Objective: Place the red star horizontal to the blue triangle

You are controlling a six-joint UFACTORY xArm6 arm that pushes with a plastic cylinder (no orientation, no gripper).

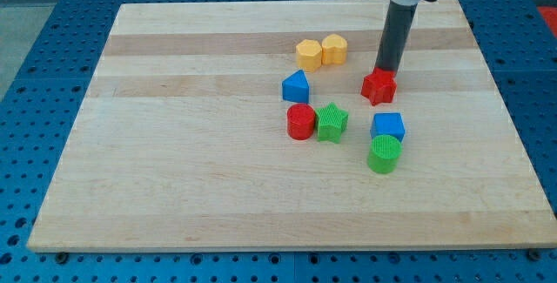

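Observation:
The red star lies on the wooden board to the right of the blue triangle, at about the same height in the view, with a gap between them. My tip is at the star's top edge, touching or almost touching it. The dark rod rises from there to the view's top.
A yellow hexagon and a yellow heart-like block sit above the triangle. A red cylinder and a green star lie below it. A blue cube and a green cylinder lie below the red star. The board's bare wood spreads to the left.

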